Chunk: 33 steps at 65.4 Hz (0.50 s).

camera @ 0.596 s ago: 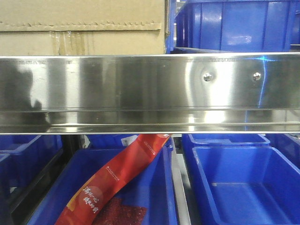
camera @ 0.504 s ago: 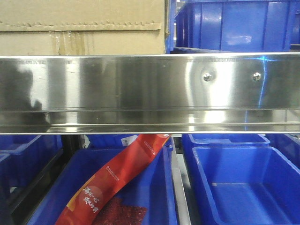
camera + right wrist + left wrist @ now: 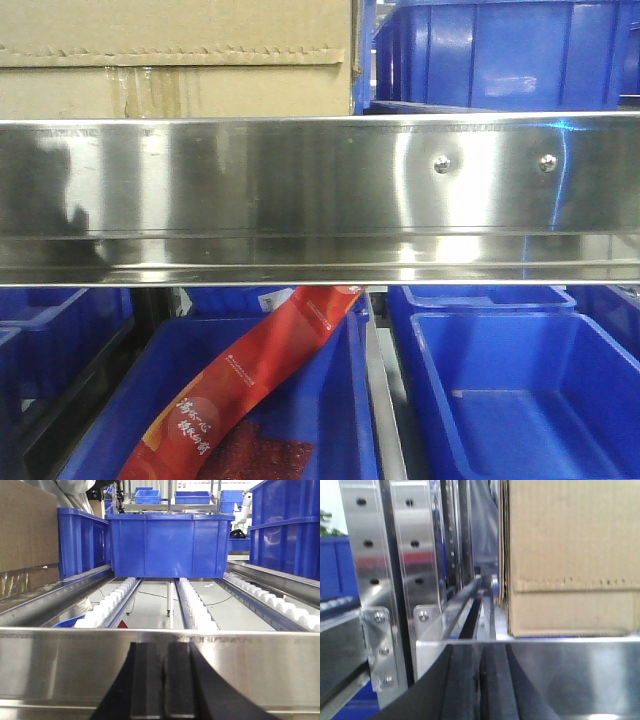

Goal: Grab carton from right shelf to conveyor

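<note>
1. While the carton (image 3: 180, 50) stands on the right shelf (image 3: 300, 190), just behind the steel front edge and toward its left end in the front view, no part of the transfer is done.
2. Carton: plain brown, jagged flap over a taped lower band, upright, touched by neither arm.
3. Left jaws: pressed together on nothing, level with the front rail and aimed at the gap along the carton's left side.
4. Right jaws: pressed together, empty, aimed over the rail at a roller lane (image 3: 197, 605). The carton lies at the left margin of that view.
5. Neighbour: blue bin (image 3: 500, 50), set well back from the front edge, at the far end of the roller lanes.
6. Lower level: open blue bin (image 3: 520, 400), and beside it another holding a red packet (image 3: 250, 380).
7. Conveyor: not in view.
8. Outstanding, by judgement: the arms flank the carton, so gripping, lifting clear of the rail, carrying and setting down all remain.
</note>
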Tool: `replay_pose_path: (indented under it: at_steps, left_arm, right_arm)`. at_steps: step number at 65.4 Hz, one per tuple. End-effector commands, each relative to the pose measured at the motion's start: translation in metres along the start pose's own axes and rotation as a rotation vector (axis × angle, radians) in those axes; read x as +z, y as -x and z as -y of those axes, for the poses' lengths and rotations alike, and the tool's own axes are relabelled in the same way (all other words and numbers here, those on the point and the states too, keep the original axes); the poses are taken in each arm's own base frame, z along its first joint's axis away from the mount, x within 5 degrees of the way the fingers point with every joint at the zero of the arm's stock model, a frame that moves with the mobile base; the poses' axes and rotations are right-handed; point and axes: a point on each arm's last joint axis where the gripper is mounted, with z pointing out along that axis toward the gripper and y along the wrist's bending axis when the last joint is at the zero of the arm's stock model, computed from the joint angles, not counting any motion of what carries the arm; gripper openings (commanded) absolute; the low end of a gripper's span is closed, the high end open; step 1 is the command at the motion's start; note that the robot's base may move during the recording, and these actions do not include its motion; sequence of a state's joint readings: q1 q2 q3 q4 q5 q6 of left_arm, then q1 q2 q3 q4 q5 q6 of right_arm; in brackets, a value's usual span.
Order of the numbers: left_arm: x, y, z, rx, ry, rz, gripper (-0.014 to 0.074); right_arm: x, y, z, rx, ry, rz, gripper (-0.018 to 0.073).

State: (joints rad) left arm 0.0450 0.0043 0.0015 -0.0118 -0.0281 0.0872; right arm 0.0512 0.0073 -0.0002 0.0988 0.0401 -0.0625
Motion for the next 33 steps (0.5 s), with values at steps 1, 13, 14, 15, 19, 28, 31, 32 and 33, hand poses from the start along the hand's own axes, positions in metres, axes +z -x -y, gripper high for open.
replay_pose_path:
  at_steps: [1, 13, 14, 15, 19, 28, 31, 32, 33]
  left_arm:
    - [0.0, 0.004, 0.0, 0.0, 0.005, 0.036, 0.002]
    - [0.0, 0.004, 0.0, -0.002, 0.005, 0.037, 0.002]
    - [0.0, 0.004, 0.0, -0.002, 0.006, 0.039, 0.002]
    - [0.0, 0.004, 0.0, -0.004, 0.006, 0.041, 0.002]
    - [0.0, 0.005, -0.001, -0.035, 0.008, 0.049, 0.002]
    - [-0.001, 0.012, -0.003, -0.126, 0.025, 0.126, 0.002]
    - [-0.001, 0.012, -0.003, -0.142, 0.026, 0.128, 0.002]
    - [-0.001, 0.013, -0.003, -0.144, 0.026, 0.129, 0.002]
    - [-0.002, 0.016, -0.003, -0.144, 0.025, 0.136, 0.002]
  right_arm:
    - [-0.001, 0.002, 0.0, -0.007, -0.005, 0.03, -0.007]
    - [-0.001, 0.002, 0.0, -0.007, -0.005, 0.03, -0.007]
    - [-0.001, 0.002, 0.0, -0.007, -0.005, 0.03, -0.007]
    - [-0.001, 0.002, 0.0, -0.007, -0.005, 0.03, -0.007]
    - [-0.001, 0.003, 0.0, -0.007, -0.005, 0.04, -0.007]
    - [-0.002, 0.013, 0.001, -0.001, -0.012, 0.141, -0.007]
    - [-0.002, 0.014, 0.001, -0.001, -0.013, 0.152, -0.007]
    - [-0.002, 0.015, 0.001, -0.001, -0.012, 0.153, -0.007]
    - [-0.003, 0.021, 0.001, 0.001, -0.011, 0.161, -0.007]
